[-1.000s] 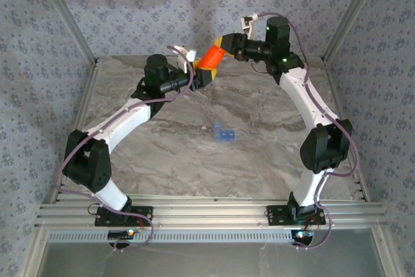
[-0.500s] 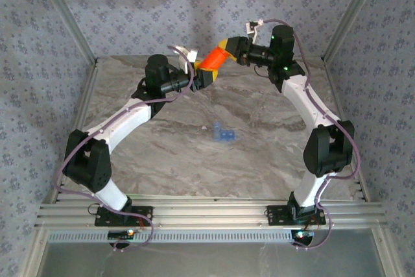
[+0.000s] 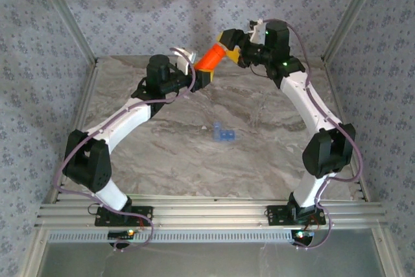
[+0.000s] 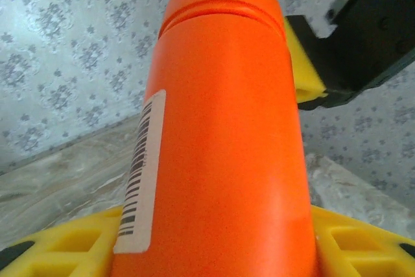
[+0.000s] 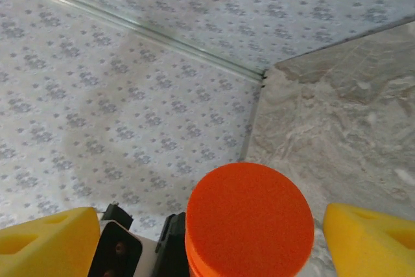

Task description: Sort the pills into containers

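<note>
- Top external view: the blue pill box (image 3: pixel 224 135) lies mid-table (image 3: pixel 168 160), well apart from both arms; its contents are too small to tell.
- Tilted in the air, the orange bottle (image 3: pixel 211 58) is clamped at its base by the left fingers (image 4: pixel 58 244).
- Around its cap, the right fingers (image 5: pixel 369 238) stand spread wider than it.

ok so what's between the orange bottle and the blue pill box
Bare marble table, as the top view shows; the orange bottle is held aloft, the blue pill box lies mid-table.

2 white arms (image 3: pixel 126 119), black joints (image 3: pixel 87 161), purple cables (image 3: pixel 62 168)
</note>
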{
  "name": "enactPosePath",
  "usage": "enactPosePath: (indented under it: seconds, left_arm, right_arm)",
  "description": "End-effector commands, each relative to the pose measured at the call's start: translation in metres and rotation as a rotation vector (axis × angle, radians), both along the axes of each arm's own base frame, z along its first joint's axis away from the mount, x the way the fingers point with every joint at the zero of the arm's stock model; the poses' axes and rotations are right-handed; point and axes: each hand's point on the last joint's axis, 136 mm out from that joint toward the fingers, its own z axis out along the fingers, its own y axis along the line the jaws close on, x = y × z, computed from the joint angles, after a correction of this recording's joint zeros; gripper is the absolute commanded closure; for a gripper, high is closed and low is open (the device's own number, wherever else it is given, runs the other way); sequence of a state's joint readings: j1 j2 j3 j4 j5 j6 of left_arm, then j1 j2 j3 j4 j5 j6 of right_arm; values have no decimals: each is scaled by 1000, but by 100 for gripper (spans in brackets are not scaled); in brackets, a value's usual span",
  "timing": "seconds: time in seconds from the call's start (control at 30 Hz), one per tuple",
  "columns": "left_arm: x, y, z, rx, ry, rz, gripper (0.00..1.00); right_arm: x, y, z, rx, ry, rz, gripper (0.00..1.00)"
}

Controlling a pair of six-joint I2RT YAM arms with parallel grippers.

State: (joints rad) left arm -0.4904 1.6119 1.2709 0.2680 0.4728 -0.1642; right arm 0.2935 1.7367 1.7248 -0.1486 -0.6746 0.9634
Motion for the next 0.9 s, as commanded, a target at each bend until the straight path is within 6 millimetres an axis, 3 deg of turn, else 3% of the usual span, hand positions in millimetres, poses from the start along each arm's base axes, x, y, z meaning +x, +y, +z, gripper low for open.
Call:
enactPosePath:
  seconds: [0.0, 0.13, 0.53, 0.7, 0.87]
  left_arm:
    - [-1, 7, 23, 50, -121, 44, 100]
    - [-2, 8, 16, 126, -177, 72, 100]
    - [-8, 2, 8, 193, -213, 55, 100]
    - [-7, 0, 8, 194, -215, 51, 100]
    - [-7, 0, 9, 188, -215, 52, 100]
  right_arm:
    - [-3, -20, -2, -23, 117, -123, 6]
    - [2, -27, -25, -54, 230, -163, 3]
    - [12, 4, -34, -32, 269, -109, 5]
    - [14, 13, -40, -30, 280, -95, 11]
    - [15, 15, -42, -28, 283, -91, 27]
